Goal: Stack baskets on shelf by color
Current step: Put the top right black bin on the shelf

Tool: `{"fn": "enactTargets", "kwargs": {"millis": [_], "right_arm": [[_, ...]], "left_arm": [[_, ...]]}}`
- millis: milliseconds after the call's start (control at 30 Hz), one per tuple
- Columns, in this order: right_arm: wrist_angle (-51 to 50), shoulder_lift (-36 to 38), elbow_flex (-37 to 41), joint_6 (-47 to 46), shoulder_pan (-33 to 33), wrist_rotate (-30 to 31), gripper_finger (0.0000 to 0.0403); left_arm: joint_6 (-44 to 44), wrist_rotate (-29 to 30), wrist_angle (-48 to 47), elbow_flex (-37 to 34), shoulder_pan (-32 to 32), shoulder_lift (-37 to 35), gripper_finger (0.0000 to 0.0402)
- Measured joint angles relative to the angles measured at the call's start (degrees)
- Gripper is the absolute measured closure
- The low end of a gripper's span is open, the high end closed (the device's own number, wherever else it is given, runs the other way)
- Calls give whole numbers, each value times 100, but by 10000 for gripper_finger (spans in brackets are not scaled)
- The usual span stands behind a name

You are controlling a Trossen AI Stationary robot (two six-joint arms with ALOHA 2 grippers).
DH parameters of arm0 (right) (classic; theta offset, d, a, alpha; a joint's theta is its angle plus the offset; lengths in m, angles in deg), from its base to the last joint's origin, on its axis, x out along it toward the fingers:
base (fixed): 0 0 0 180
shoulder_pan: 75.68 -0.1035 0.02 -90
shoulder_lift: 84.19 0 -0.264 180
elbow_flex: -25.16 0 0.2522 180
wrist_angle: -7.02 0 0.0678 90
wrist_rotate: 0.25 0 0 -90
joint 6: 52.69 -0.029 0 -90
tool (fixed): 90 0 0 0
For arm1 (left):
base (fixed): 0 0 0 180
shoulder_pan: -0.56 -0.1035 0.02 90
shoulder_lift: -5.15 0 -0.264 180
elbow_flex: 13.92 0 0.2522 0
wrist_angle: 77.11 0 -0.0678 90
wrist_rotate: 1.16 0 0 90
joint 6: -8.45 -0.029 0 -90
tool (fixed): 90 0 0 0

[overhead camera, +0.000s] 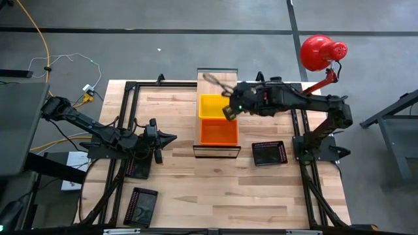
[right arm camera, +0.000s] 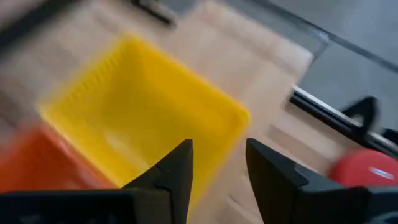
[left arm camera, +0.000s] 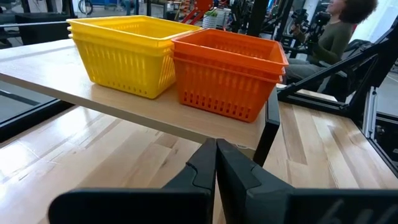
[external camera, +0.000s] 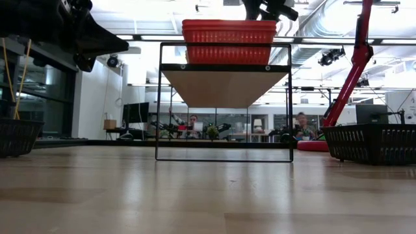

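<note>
Right gripper (right arm camera: 217, 168) hangs over the shelf (overhead camera: 215, 72), its fingers parted with nothing between them, just above the yellow baskets (overhead camera: 213, 106). Those sit stacked at the shelf's middle, touching the orange stack (overhead camera: 219, 132) at the near end; the far end is bare. Left gripper (left arm camera: 216, 163) is closed and empty beside the shelf, and black baskets (overhead camera: 269, 153) lie on the table.

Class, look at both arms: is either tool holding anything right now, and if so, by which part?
Nothing is held. The right tool is open above the yellow baskets on the shelf, gripping nothing. The left tool is shut and empty.
</note>
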Motion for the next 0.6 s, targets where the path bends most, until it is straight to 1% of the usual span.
{"fn": "enactTargets", "kwargs": {"millis": [33, 100, 200, 300, 367, 433, 600], "right_arm": [[-291, 0, 0, 35, -92, 30, 279], [-916, 21, 0, -120, -341, 291, 302], [-1849, 139, 0, -473, -765, 546, 346], [-2420, 348, 9, -867, -1184, 641, 391], [-2387, 587, 201, -975, -1434, 631, 396], [-2179, 935, 614, -1067, -1617, 442, 390], [-1032, 2089, 2433, -1420, -1816, -157, 400]], "left_arm": [[0, -2, -3, 0, 0, 2, 401], [6, -96, -15, -2, -2, 0, 401], [14, -339, -55, -2, -2, 1, 401], [206, -490, -136, 0, -2, 2, 401], [270, -511, -157, -2, -2, 2, 401], [260, -510, -176, -1, -2, 2, 401], [100, -244, -144, -2, -4, 2, 401]]}}
